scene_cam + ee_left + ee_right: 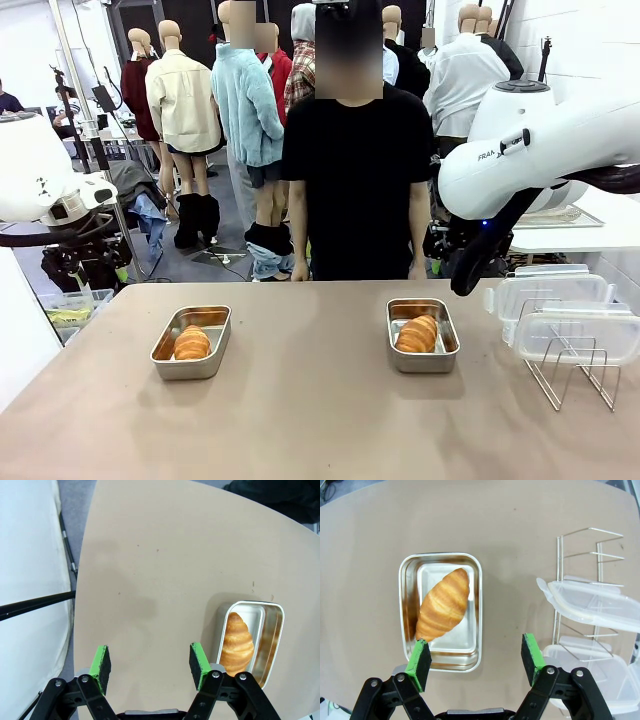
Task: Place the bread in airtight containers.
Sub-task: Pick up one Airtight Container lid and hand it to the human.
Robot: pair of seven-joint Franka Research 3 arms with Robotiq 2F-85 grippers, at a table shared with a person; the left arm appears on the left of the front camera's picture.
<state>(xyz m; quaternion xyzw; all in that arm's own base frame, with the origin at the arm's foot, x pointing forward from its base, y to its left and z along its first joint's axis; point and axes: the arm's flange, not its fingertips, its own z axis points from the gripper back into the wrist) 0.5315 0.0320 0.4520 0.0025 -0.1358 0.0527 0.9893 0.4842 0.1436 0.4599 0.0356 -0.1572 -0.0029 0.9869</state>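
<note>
Two steel tins stand on the table, each with a golden croissant lying inside. The left tin point(191, 342) holds one croissant point(191, 343); the left wrist view has this tin point(267, 630) and croissant point(236, 643) to the right of my open left gripper point(150, 666), which hovers over bare tabletop. The right tin point(422, 335) holds the other croissant point(417, 334). In the right wrist view my open right gripper point(476, 661) hangs high above that tin point(472, 655) and croissant point(443, 603). Clear lids point(565, 310) lie on the wire rack.
A wire rack point(575, 365) stands at the table's right edge under the clear lids point(592, 605). A person in a black shirt point(355, 170) stands at the far side, hands down. The tan table point(310, 420) has free room between and before the tins.
</note>
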